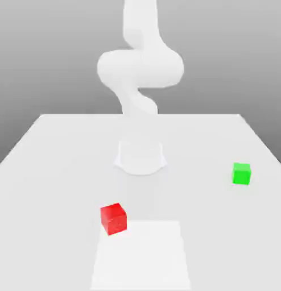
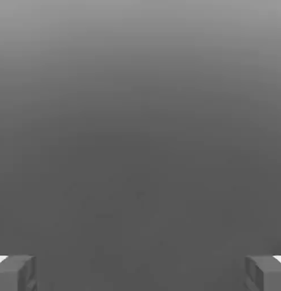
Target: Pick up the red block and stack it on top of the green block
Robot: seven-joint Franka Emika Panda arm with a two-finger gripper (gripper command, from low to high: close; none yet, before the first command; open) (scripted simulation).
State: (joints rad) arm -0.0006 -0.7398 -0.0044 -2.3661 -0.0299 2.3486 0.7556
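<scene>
Two-finger pincer (image 2: 140,273): spread wide, its grey fingers (image 2: 15,274) standing far apart at opposite edges of the hand view, with nothing pinched between them.
Past the fingers: a plain grey expanse (image 2: 140,142), paler along one edge and darker across the rest.
White arm (image 1: 140,68): raised above the table in the exterior view, with a broad rounded section running crosswise and a narrower bent part beneath it.
Arm base (image 1: 140,157): white on white, its rounded front edge faintly outlined near the middle of the tabletop.
Red block (image 1: 113,219): in front of the base, toward the exterior view's left; turned at an angle, so that its top and two side faces show, and well apart from the green block.
White patch (image 1: 143,256): a flat, brighter four-sided area on the near part of the table; the red block overlaps its far corner on the exterior view's left, though whether the block rests partly on it I cannot tell.
Green block (image 1: 241,174): at the exterior view's right, farther back than the red one, nearly square to the view, its top bare.
Table (image 1: 57,153): pale and smooth, under both blocks.
Backdrop (image 1: 40,57): grey, lighter above and darker toward the table's far edge.
</scene>
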